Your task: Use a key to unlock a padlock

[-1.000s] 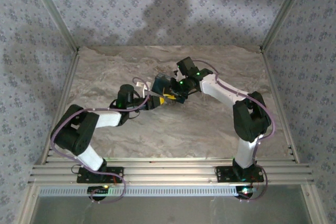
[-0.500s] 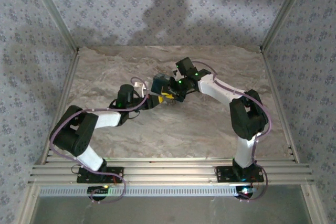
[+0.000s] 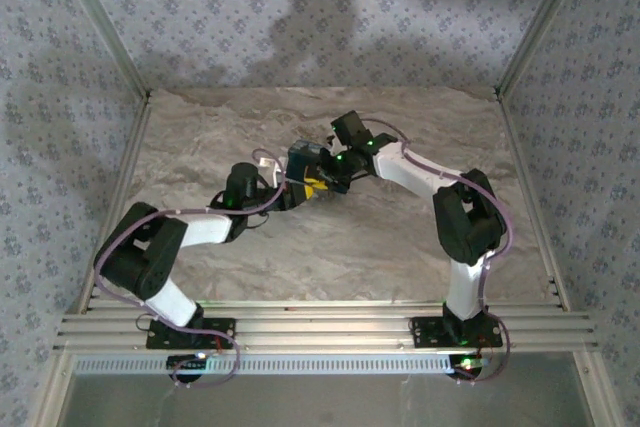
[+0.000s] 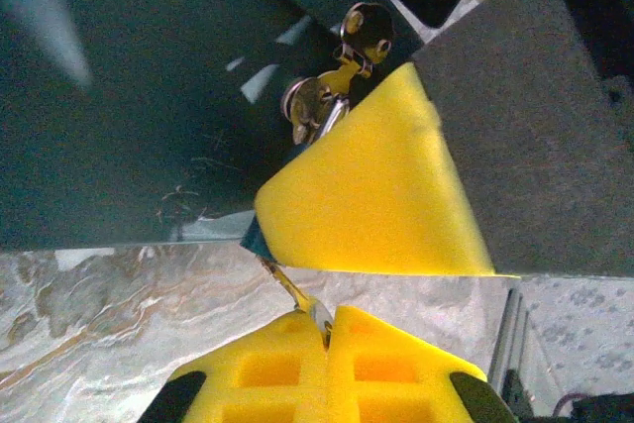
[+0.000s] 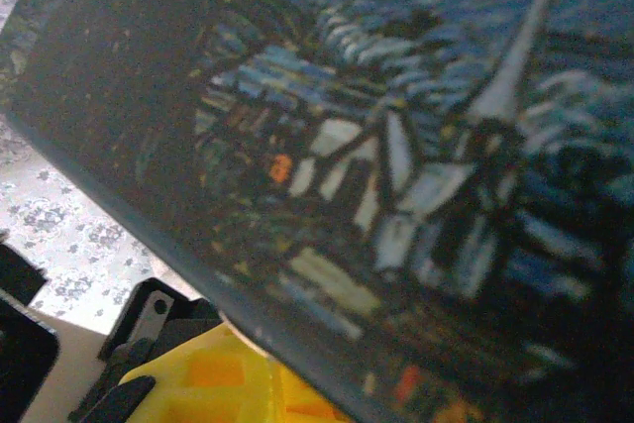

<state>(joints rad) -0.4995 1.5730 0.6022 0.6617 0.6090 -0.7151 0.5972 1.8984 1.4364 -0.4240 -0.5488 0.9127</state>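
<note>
The left tool (image 4: 327, 319) has its yellow pads pressed together on the key (image 4: 295, 292). A thin sliver of blade pokes out, and the head is buried between them. The blade tip reaches the lower corner of the padlock (image 4: 367, 195), whose right side is cut off by the right tool's yellow pad. Behind it looms the box (image 4: 149, 96), its brassy fittings (image 4: 337, 76) too blurred to read. The right tool (image 3: 328, 172) sits against the box, and I can't tell whether it grips. Around them the table (image 3: 400, 247) stretches open to the patterned walls (image 3: 300, 27).

Dk blue print box (image 3: 302, 160); marble table (image 3: 360, 247); patterned walls (image 3: 200, 17).
</note>
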